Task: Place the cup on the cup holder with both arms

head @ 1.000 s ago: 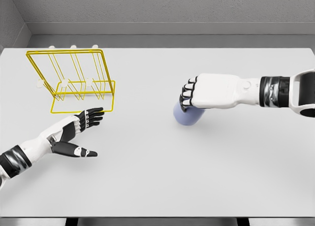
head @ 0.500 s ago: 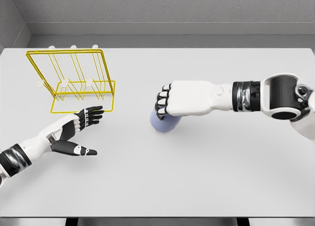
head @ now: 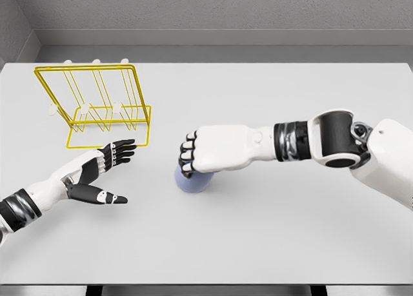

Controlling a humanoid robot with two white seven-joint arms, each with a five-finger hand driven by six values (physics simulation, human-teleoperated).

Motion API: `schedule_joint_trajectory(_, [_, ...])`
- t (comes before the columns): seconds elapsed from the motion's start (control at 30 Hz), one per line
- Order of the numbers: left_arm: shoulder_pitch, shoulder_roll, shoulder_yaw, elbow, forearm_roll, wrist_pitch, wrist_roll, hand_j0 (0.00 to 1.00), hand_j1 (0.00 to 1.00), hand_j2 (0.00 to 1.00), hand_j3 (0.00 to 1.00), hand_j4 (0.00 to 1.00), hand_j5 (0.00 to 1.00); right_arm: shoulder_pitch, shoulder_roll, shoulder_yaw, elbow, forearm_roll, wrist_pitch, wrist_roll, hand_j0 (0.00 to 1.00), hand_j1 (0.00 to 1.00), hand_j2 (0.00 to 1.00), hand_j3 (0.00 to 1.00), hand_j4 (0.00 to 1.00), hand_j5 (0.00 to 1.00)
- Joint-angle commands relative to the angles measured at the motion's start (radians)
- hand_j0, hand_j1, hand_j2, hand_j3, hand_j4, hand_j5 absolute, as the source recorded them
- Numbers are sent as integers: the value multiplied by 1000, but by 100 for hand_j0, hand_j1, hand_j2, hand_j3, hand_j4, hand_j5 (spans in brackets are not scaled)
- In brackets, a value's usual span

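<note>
At the far left, the left robot hand (head: 97, 173) reaches in from the lower left corner over the white counter (head: 258, 244), its dark-tipped fingers (head: 122, 151) stretched out flat and the thumb splayed, holding nothing. Just beyond those fingertips stands the yellow wire cup holder (head: 97, 106) (an open frame with thin upright prongs and a rectangular base), set toward the back left of the counter and apart from the hand. Near the middle, the pale blue cup (head: 192, 182) sits low under the right robot hand (head: 206, 153), whose fingers are curled down around its top in a grip, so only the lower part of the cup shows. The right arm runs off to the right edge, white with a dark band at the wrist
</note>
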State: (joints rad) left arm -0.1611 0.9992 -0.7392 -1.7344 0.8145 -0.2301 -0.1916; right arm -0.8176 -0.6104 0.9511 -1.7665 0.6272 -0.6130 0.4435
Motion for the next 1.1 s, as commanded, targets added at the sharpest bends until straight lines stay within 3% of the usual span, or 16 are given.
schedule_joint_trajectory(0.0, [0,1,1,-1,3,-1,0,100,100,100,100,100,100,0,12,8,2,8,2,0,53,53,53,53,53,53])
schedule_joint_trajectory(0.2, [0,1,1,1,3,0,0,100,100,100,100,100,100,0,28,11,42,29,2,0,55,55,55,55,55,55])
schedule_joint_trajectory(0.47, [0,-13,1,1,2,0,0,100,100,100,100,100,100,2,37,18,41,36,2,1,59,59,59,59,59,59])
schedule_joint_trajectory(0.5, [0,-14,1,1,2,0,0,100,100,100,100,100,100,2,38,18,41,36,2,1,65,65,65,65,65,65])
schedule_joint_trajectory(0.57, [0,-14,1,1,2,0,0,100,100,100,100,100,100,2,37,15,38,37,2,-2,100,100,100,100,100,100])
schedule_joint_trajectory(0.93, [0,-14,1,9,2,0,0,100,100,100,100,100,100,2,43,-2,29,28,2,-9,100,100,100,100,100,100])
schedule_joint_trajectory(1.07, [-2,-14,3,15,3,-2,0,100,100,100,100,100,100,2,38,-69,18,23,2,-12,100,100,100,100,100,100])
